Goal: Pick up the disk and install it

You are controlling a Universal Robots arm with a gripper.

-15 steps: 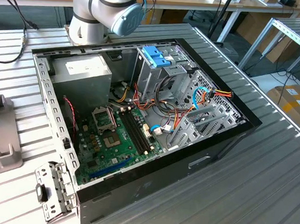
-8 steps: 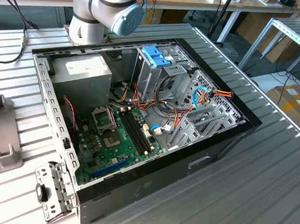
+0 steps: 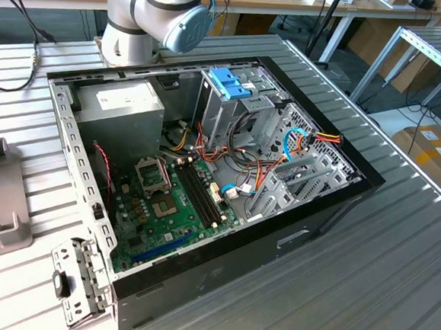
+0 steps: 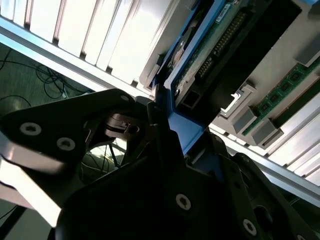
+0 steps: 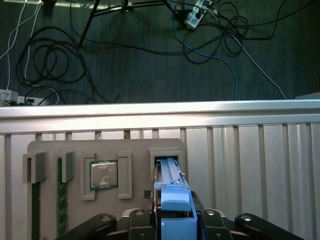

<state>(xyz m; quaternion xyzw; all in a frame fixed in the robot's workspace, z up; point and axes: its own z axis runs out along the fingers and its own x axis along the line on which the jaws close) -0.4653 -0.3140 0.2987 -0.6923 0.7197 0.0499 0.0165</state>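
We see one gripper, and its two black fingers press against the blue carrier of the disk from either side, with no gap showing. In the second wrist view the gripper pinches that same blue frame, and the disk shows its green circuit board and a dark connector strip.

The one disk stands on edge in a slot of a grey fixture block, which lies on the slatted aluminium table near its edge. In the same block we count one processor chip lying flat in a square pocket, and two narrow slots holding green memory modules on edge.

In the exterior view we count one open computer case on the table, with one motherboard, one grey power supply and one blue bracket atop the metal drive cage. The arm's base stands behind the case. Part of the fixture block lies at the exterior view's left, and one loose metal panel lies just beside the case's near corner.
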